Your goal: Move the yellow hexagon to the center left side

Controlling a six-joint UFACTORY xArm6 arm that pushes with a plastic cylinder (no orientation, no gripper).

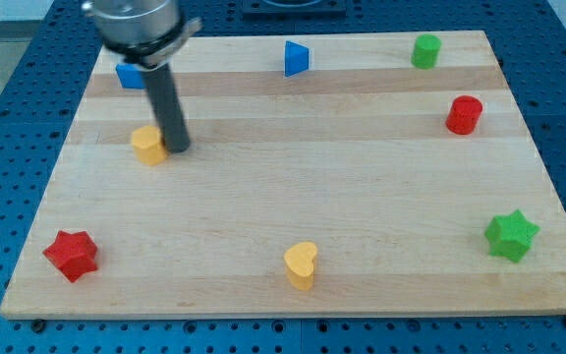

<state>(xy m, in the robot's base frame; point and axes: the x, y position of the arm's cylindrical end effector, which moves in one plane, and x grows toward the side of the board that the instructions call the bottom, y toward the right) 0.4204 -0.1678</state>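
Right now my tip sits in the upper left of the frame, pressed against or just beside the right flank of the yellow hexagon. The arm carries no jaws at all, only a plain dark rod, so nothing is held; it can only shove. The hexagon lies on the wooden board toward the left edge, a little above mid-height, so by my judgement it is close to the center-left spot it is meant for. The relation that matters: the block lies to the left of my tip, almost level with it. A push from where I stand would drive it leftward toward the board's edge, and any downward correction would call for my tip to come round to the block's upper side first. Behind the rod, at the top left, a blue block is partly hidden, well clear of the hexagon. A red star waits at lower left.
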